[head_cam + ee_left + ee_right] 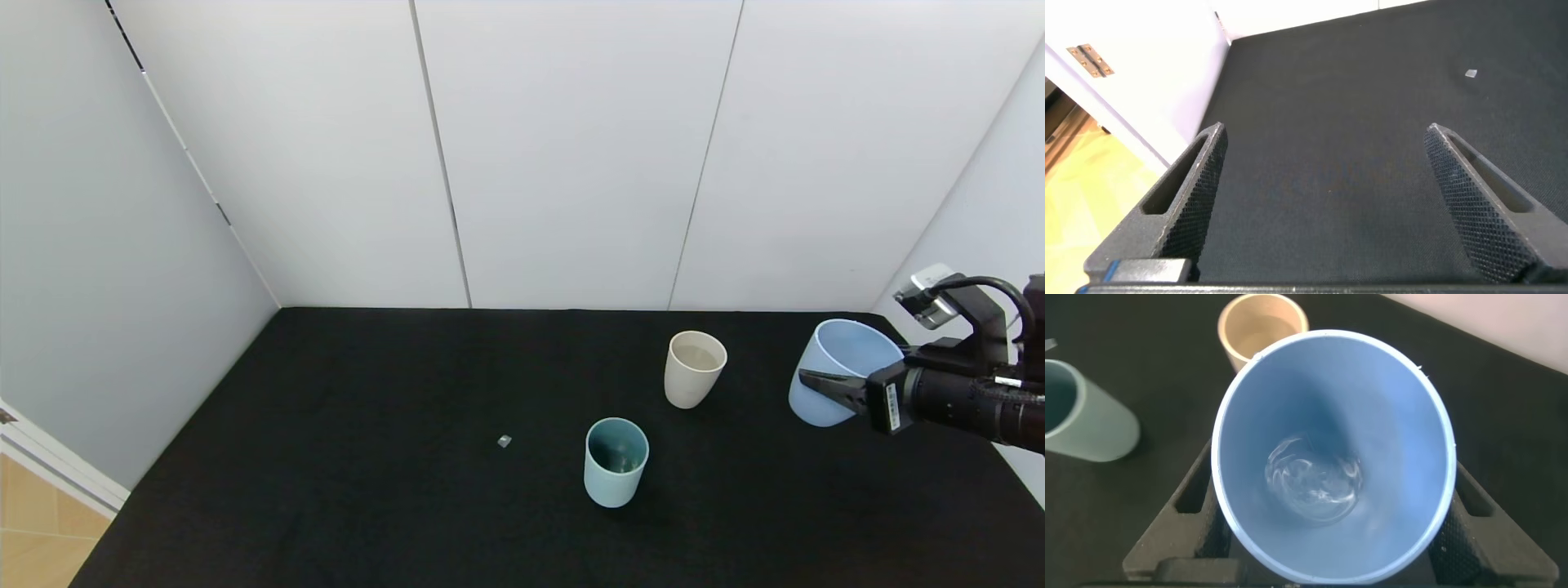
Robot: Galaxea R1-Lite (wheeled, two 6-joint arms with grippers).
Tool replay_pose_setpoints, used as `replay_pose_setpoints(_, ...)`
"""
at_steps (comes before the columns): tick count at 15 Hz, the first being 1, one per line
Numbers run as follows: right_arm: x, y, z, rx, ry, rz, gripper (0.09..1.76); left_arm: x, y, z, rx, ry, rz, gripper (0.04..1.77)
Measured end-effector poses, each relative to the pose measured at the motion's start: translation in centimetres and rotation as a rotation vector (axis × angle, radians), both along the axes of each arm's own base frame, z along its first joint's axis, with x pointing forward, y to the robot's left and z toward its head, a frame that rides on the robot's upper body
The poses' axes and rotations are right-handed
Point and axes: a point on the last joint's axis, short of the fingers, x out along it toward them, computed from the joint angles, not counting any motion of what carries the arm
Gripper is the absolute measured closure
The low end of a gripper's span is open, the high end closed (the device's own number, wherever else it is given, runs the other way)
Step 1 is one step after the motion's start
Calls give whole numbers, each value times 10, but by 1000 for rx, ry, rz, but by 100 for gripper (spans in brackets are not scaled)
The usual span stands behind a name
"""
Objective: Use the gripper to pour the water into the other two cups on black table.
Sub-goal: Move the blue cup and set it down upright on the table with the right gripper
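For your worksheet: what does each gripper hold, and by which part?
Right gripper clamps the light blue cup around its side wall. Left gripper holds nothing.

The right gripper [816, 382] reaches in from the head view's right edge, so its thick black arm is cut off there, and its far finger is hidden behind the wide light blue plastic cup [833, 376]. In the right wrist view that cup [1333, 453] fills the frame, covers most of the gripper fingers [1180, 514], and its lower rim stays just inside the edge. The pale teal tapered tumbler [1082, 412] is cropped there. A tiny pale grey speck [504, 441] on the matte black cloth surface [326, 490] is too small to identify. The left gripper [1327, 139] shows only its fingers.
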Motion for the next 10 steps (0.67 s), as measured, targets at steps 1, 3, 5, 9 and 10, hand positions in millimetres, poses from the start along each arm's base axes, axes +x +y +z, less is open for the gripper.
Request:
replay_pose_setpoints(1, 1, -4, -7, 3, -5, -11, 54, 0, 0, 0, 0, 0, 0, 9)
replay_pose_setpoints(3, 6, -8, -20, 6, -20, -22, 54, 0, 0, 0, 0, 0, 0, 9)
replay_pose_setpoints(5, 14, -8, -38, 8, -15, -24, 55, 0, 0, 0, 0, 0, 0, 9)
replay_pose_setpoints(9, 28, -9, -70, 31, 27, -32, 55, 0, 0, 0, 0, 0, 0, 9)
replay_pose_setpoints(10, 29, -9, -77, 32, 49, -32, 55, 0, 0, 0, 0, 0, 0, 9)
